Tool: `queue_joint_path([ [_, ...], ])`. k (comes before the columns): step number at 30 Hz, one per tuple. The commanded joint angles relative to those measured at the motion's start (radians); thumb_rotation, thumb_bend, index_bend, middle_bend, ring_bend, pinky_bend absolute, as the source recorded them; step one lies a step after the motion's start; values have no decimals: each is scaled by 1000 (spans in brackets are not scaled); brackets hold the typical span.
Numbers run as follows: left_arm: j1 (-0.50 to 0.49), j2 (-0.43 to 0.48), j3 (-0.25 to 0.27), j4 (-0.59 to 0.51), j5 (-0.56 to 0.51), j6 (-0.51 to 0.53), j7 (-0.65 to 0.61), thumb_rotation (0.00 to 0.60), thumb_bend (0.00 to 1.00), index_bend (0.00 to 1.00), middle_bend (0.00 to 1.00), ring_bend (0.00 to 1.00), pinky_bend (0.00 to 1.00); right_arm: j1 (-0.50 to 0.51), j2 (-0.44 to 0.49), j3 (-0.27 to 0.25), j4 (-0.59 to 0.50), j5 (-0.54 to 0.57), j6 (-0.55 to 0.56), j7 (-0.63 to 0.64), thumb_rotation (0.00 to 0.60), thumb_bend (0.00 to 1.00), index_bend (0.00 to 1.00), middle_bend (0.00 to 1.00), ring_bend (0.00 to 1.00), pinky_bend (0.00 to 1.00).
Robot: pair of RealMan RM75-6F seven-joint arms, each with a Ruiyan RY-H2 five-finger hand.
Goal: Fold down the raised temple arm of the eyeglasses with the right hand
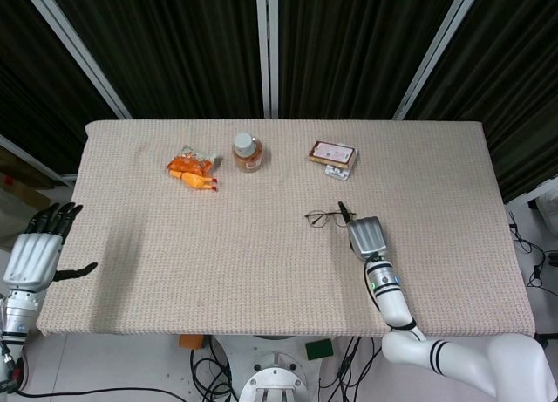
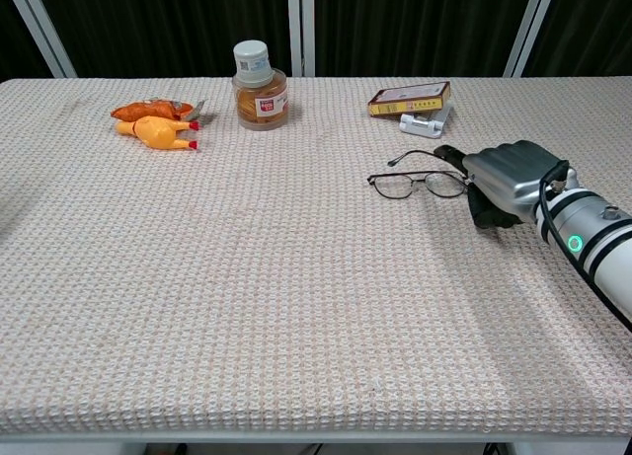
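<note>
Right hand [image 2: 506, 182] at 3 o'clock of eyeglasses [image 2: 419, 181], fingers curled, grasping nothing, one finger against temple arm [image 2: 416, 156]. Arm nrly flat, looks mostly done; just finish + retract.

**Clutter along the far side of your table**

You are looking at a table [image 1: 261, 271] covered in a beige woven cloth. Toward the far edge a small jar [image 1: 248, 152] with a white lid is standing upright, amber contents showing through [image 2: 261, 85]. Just left of it a yellow rubber chicken [image 1: 193, 180] is lying on its side [image 2: 158, 131], touching an orange snack packet [image 1: 185, 163] behind it [image 2: 153, 109]. Well to the right a flat printed box [image 1: 333, 152] is resting partly on a small white object [image 1: 339, 171], seen at [image 2: 426, 125]. Dark curtains [image 1: 174, 44] are hanging behind.
</note>
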Motion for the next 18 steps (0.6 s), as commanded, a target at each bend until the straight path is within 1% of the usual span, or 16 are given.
queue_joint_path([
  [1, 1, 2, -1, 4, -2, 0, -6, 435, 69, 78, 67, 23, 121, 13, -15, 2, 13, 21, -23, -21, 600, 1000, 0, 940, 903, 800],
  [12, 3, 3, -1, 20, -7, -6, -29, 431, 68, 78, 67, 23, 121, 30, -46, 1, 53, 47, -47, -47, 600, 1000, 0, 940, 906, 800],
  [15, 5, 4, -1, 22, -5, -2, -32, 432, 68, 78, 67, 23, 121, 27, -40, 2, 39, 31, -27, -35, 600, 1000, 0, 940, 905, 800],
  [18, 9, 8, 0, 19, -2, 5, -33, 431, 68, 78, 67, 23, 121, 14, -17, -1, -3, 1, 15, -17, 600, 1000, 0, 940, 904, 801],
])
